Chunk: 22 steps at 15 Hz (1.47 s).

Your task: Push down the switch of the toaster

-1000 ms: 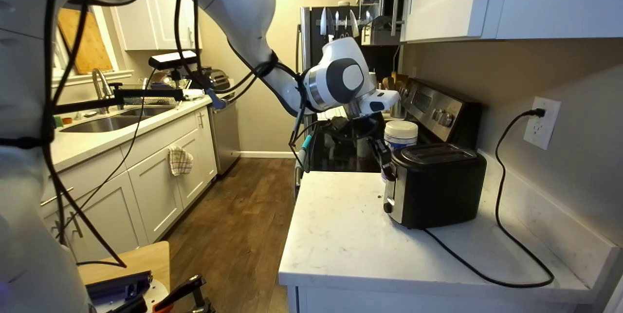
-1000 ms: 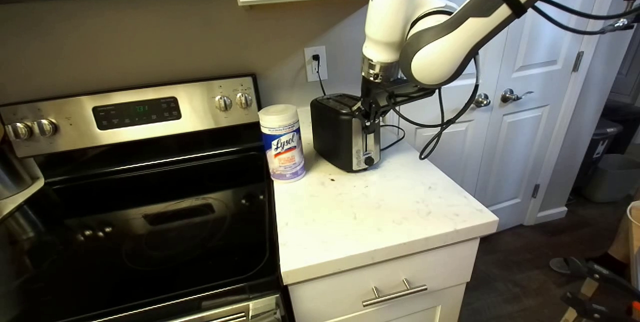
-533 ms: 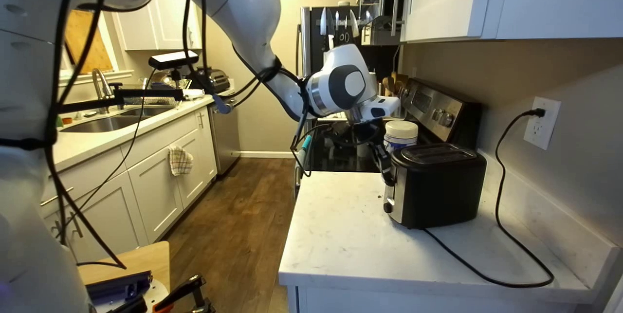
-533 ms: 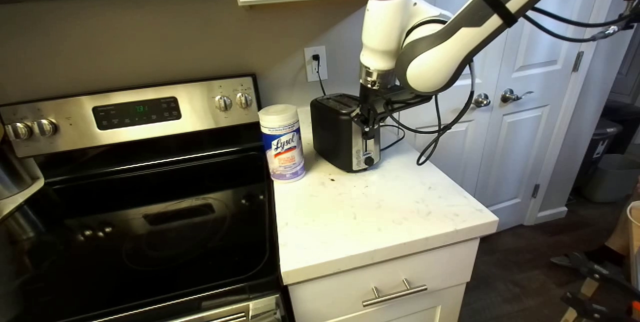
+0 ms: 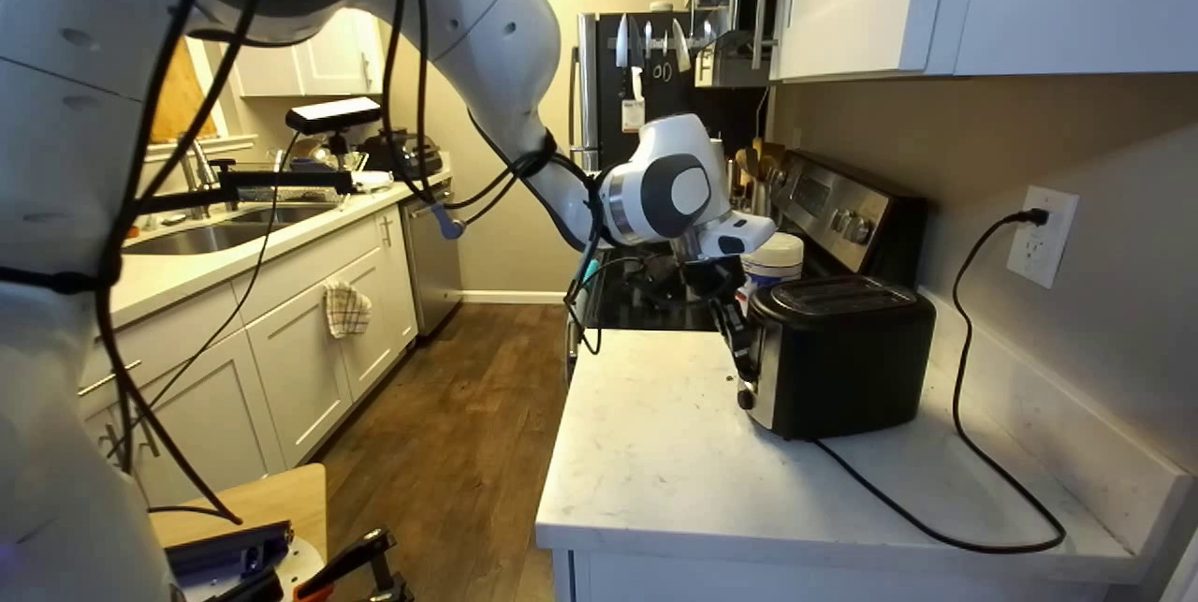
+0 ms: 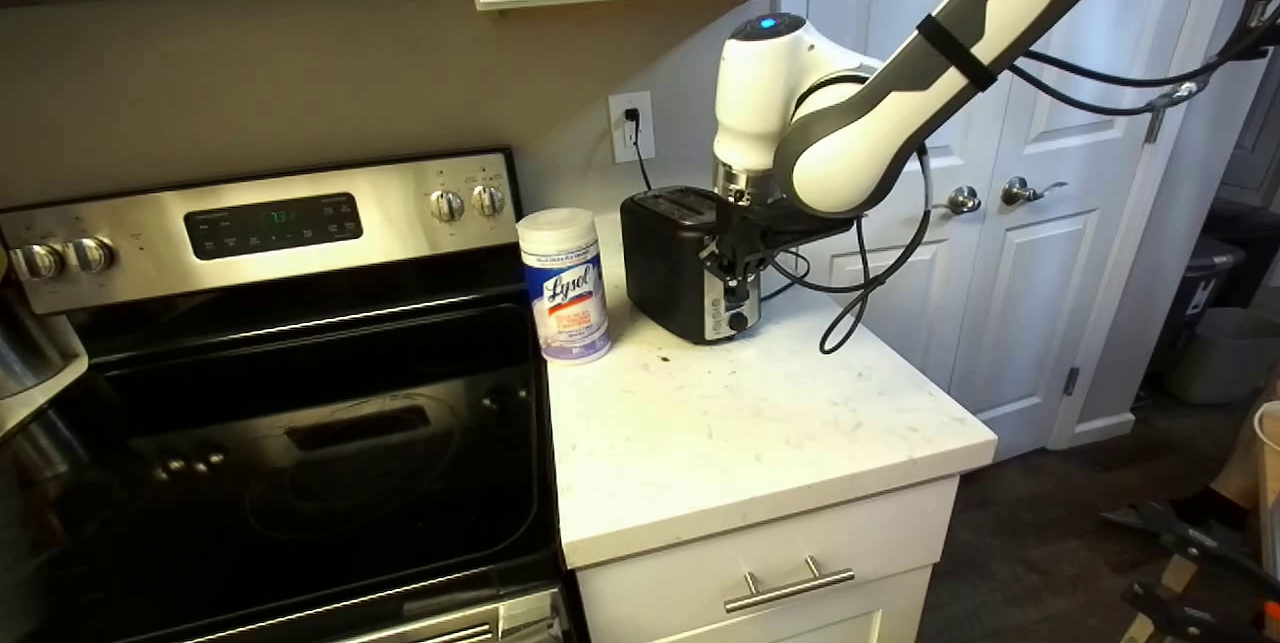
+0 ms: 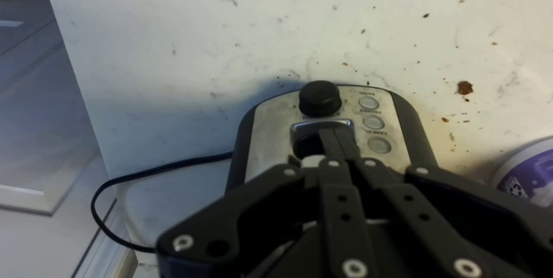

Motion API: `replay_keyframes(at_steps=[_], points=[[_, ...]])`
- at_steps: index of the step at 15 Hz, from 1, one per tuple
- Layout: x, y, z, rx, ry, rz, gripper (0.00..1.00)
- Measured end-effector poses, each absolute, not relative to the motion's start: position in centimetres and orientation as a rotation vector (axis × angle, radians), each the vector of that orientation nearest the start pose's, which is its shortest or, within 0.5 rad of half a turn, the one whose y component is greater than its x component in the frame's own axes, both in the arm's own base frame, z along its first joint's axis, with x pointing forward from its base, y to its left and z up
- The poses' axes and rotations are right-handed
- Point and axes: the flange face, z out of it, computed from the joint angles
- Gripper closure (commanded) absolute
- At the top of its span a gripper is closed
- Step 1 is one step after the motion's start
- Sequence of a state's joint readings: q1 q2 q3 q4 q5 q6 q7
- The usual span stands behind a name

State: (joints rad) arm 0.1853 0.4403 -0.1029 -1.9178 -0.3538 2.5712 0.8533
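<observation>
The black toaster (image 5: 852, 368) with a steel front stands on the white counter; it also shows in the other exterior picture (image 6: 668, 273) and in the wrist view (image 7: 270, 139). Its switch, a dark lever with a chrome rim (image 7: 304, 126), sits low on the front, right above the black dial (image 7: 319, 97). My gripper (image 7: 338, 133) is shut, its two fingertips side by side with nothing between them, and lies over the lever, seemingly resting on it. In both exterior views the gripper (image 5: 746, 366) (image 6: 737, 291) is against the steel front, just above the dial.
A Lysol wipes canister (image 6: 568, 288) stands beside the toaster near the stove (image 6: 300, 423). The toaster's cord (image 5: 945, 536) loops over the counter (image 5: 655, 471) to the wall outlet (image 5: 1044, 237). White upper cabinets (image 5: 992, 3) hang above.
My gripper and arm have moved down along the toaster's front, from the upper part to just above the dial. The lever appears to have come down with the fingertips. The toaster stays in place.
</observation>
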Motion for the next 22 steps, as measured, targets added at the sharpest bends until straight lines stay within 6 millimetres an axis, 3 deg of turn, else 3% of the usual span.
replay_keyframes(at_steps=[4, 13, 19, 22], points=[[64.7, 6.2, 27.5, -3.136, 0.805, -0.471, 1.00], [64.8, 5.9, 27.5, -3.101, 0.858, -0.452, 1.00], [64.9, 6.2, 28.1, -3.114, 0.882, -0.500, 1.00], [64.2, 6.7, 29.8, -3.129, 0.886, -0.571, 1.00]])
